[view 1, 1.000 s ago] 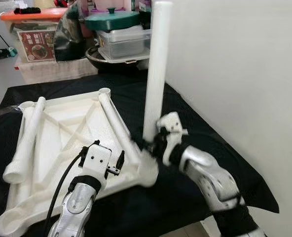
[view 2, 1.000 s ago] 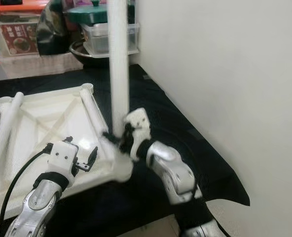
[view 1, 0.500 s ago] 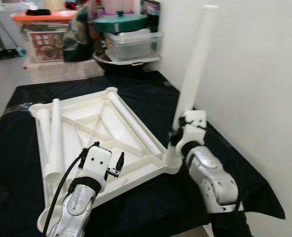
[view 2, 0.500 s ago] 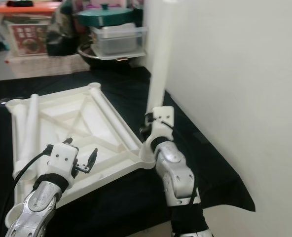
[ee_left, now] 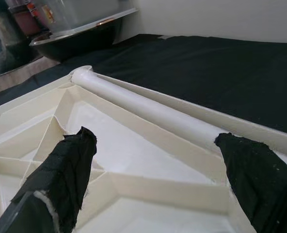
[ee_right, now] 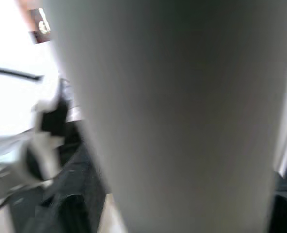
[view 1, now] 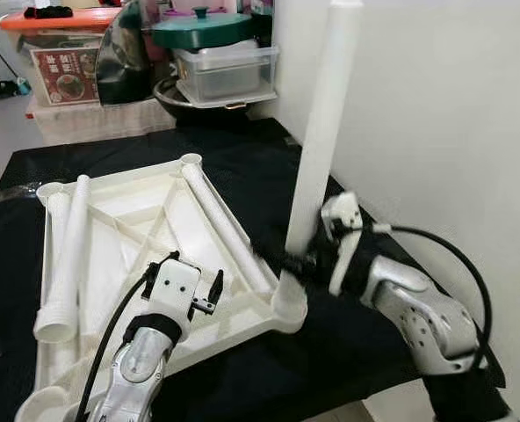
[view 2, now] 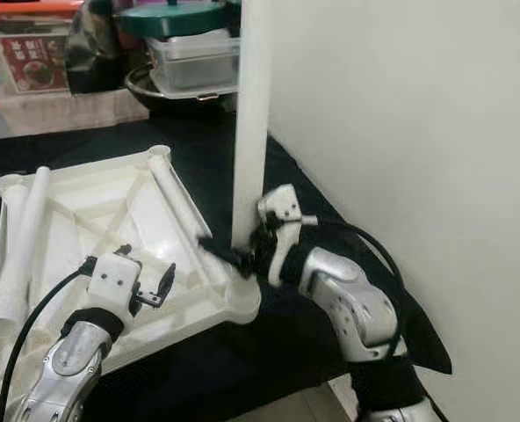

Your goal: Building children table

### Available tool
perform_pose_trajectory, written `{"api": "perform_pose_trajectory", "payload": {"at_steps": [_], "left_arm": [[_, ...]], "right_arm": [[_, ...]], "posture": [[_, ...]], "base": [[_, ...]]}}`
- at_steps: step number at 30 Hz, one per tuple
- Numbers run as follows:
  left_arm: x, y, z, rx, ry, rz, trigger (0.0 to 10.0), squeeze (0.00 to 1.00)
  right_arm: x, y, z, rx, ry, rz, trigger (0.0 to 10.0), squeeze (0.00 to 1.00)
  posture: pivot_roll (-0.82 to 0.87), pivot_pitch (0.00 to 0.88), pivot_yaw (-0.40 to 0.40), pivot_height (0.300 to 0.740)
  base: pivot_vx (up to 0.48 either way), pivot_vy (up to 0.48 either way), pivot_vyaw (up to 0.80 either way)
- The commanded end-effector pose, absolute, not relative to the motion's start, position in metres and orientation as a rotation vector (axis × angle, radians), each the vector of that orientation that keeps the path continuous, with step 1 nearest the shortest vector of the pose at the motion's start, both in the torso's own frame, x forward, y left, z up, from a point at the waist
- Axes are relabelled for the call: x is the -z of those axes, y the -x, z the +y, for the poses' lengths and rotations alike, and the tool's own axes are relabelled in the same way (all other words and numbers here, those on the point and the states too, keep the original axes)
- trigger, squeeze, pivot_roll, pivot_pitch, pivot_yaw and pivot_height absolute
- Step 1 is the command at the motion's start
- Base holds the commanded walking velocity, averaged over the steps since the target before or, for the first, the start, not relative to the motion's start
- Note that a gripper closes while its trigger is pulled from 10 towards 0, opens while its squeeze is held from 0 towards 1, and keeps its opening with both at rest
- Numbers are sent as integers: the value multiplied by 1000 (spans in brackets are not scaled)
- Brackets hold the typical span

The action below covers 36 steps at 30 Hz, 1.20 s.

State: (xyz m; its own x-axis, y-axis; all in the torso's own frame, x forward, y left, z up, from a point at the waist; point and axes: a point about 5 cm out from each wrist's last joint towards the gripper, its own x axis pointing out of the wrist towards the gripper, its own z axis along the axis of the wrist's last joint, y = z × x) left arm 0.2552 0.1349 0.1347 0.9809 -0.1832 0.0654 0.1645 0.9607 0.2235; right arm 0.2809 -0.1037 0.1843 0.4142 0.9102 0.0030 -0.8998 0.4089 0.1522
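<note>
2 claws at work: right claw clamped low on upright white leg standing in corner socket of upturned tabletop; left claw spread wide, empty, above tabletop on black-draped table.

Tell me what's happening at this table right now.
A robot is putting together a small white table. The tabletop lies upside down on a black cloth. The right gripper is shut on an upright leg just above the near right corner socket. The left gripper hovers open over the tabletop. Three more legs lie loose on it.
</note>
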Motion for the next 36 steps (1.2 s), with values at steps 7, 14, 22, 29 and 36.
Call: {"api": "perform_pose_trajectory", "payload": {"at_steps": [7,14,22,29,36], "left_arm": [[-132,-254,136,169,-221,-77,10000,0],[-131,-254,134,179,-221,-75,10000,0],[-130,-253,135,180,-222,-70,10000,0],[-129,-253,135,185,-223,-69,10000,0],[-129,-254,134,184,-222,-70,10000,0]], "right_arm": [[-164,-293,-88,-975,-146,144,0,0],[-128,-329,-133,-298,-150,328,0,0],[-141,-310,-118,-176,-39,259,5608,0],[-168,-312,-100,-310,-102,138,10000,1000],[-204,-311,-97,-671,-202,32,10000,0]], "posture": [[100,0,-54,740],[90,0,-47,740],[83,0,-38,740],[84,0,-36,740],[83,0,-44,740]], "base": [[0,0,0],[0,0,0],[0,0,0],[0,0,0],[0,0,0]]}}
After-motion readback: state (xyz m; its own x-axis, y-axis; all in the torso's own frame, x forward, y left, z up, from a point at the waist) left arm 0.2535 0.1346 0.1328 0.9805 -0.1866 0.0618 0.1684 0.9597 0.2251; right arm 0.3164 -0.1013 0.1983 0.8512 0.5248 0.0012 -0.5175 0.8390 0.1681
